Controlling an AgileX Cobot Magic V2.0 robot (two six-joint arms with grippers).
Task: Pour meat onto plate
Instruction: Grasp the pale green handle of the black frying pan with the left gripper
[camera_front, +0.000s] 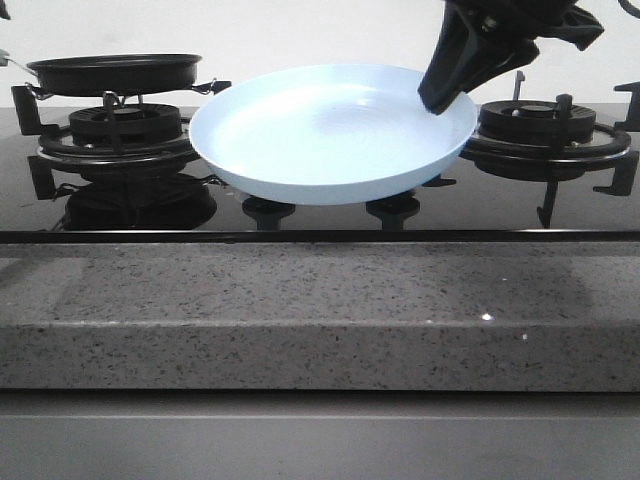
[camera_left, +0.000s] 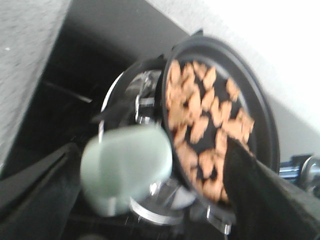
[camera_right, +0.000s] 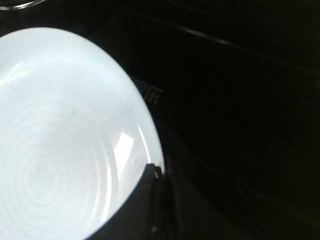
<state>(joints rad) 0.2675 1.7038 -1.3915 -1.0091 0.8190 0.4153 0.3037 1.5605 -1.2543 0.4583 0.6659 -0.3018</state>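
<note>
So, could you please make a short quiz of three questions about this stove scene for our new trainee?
1. True or false: the meat already lies on the plate.
2. What does the right gripper grip? A) the plate's rim B) a burner C) the pan
3. Fill in: the frying pan sits over the ___ burner in the front view.

Key: 1. false, it is in the pan. 2. A. 3. left.

You see a smooth, glossy plate (camera_front: 330, 150) with faint concentric rings, a matt black frying pan (camera_front: 115, 72), and glossy black glass on the hob (camera_front: 300, 215). The surface (camera_front: 320, 320) in front looks like speckled grey stone.
</note>
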